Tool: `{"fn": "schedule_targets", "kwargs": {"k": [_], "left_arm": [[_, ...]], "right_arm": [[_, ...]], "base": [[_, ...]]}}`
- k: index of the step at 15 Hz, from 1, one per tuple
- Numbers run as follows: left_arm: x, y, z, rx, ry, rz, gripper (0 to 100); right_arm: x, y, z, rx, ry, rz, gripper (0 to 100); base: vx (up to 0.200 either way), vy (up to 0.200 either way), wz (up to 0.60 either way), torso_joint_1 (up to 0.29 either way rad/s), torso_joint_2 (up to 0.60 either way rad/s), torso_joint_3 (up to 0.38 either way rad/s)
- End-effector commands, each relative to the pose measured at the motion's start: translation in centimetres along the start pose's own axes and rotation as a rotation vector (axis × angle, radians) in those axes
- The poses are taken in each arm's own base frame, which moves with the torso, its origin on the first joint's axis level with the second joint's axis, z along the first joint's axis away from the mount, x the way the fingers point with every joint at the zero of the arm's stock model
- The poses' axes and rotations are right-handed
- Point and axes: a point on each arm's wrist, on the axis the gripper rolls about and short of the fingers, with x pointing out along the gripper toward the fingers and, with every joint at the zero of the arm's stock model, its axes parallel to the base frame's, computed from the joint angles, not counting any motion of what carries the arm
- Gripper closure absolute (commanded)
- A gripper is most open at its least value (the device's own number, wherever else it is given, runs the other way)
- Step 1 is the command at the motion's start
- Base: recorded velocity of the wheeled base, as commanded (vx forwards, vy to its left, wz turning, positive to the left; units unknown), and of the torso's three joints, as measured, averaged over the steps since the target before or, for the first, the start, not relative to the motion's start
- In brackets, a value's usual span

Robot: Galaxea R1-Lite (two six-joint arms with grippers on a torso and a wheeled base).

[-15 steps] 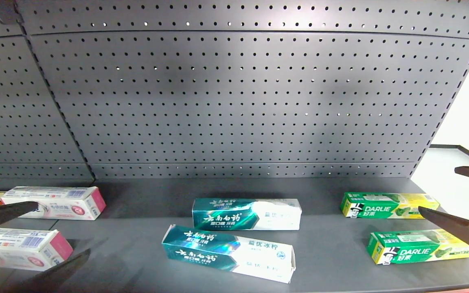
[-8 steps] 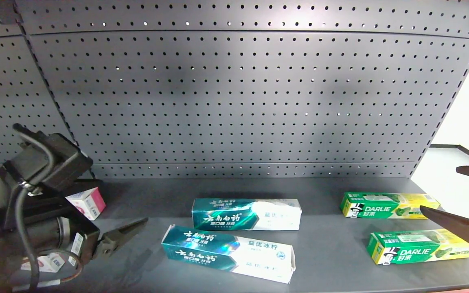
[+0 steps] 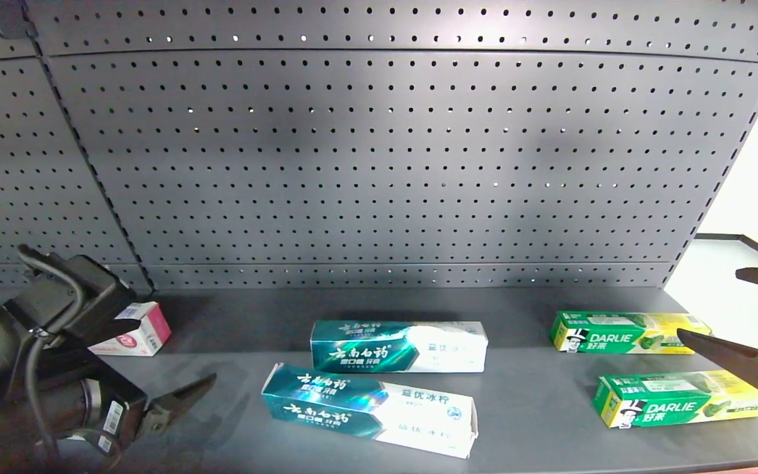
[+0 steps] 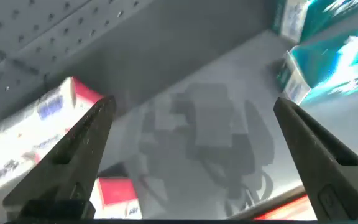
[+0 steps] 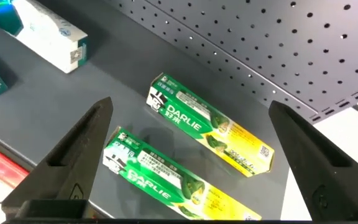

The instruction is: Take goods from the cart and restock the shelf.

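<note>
Left gripper [image 4: 194,106]: low over the left end of the shelf [image 3: 537,395], near its front edge; fingers spread wide, nothing held.
Right gripper [image 5: 190,106]: at the shelf's right end, above the green boxes; fingers spread wide, nothing held.
Rear teal box [image 3: 399,346]: mid-shelf, flat, parallel to the pegboard back [image 3: 379,164].
Front teal box [image 3: 369,409]: just in front of the rear one, flat, skewed; cannot tell if they touch.
Rear green box [image 3: 629,332]: right side, flat.
Front green box [image 3: 675,398]: nearer the front edge, apart from the rear one.
Pink-and-white box [image 3: 139,329]: left rear, flat, partly hidden behind the left arm.
</note>
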Motion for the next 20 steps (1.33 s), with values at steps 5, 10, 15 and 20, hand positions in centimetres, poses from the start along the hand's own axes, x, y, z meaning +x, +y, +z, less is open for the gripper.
{"fn": "schedule_targets", "kwargs": {"k": [5,10,15,20], "left_arm": [[0.1,1.5,-0.3,-0.039,-0.003,0.087,0],[0.8,1.8,0.3,0.006,-0.01,0.097,0],[1.5,2.0,1.1,0.011,-0.017,0.101,0],[2.7,1.1,0.3,0.076,0.053,0.079,0]], "right_arm": [[3.4,-4.6,0.9,0.053,0.042,-0.023,0],[3.2,-2.2,4.0,0.04,0.135,0.076,0],[4.2,-1.5,3.1,0.049,0.186,-0.001,0],[5.0,0.7,1.1,0.037,0.208,0.056,0]], "base": [[0.0,0.0,0.0,0.0,0.0,0.0],[0.0,0.0,0.0,0.0,0.0,0.0],[0.0,0.0,0.0,0.0,0.0,0.0],[0.0,0.0,0.0,0.0,0.0,0.0]]}}
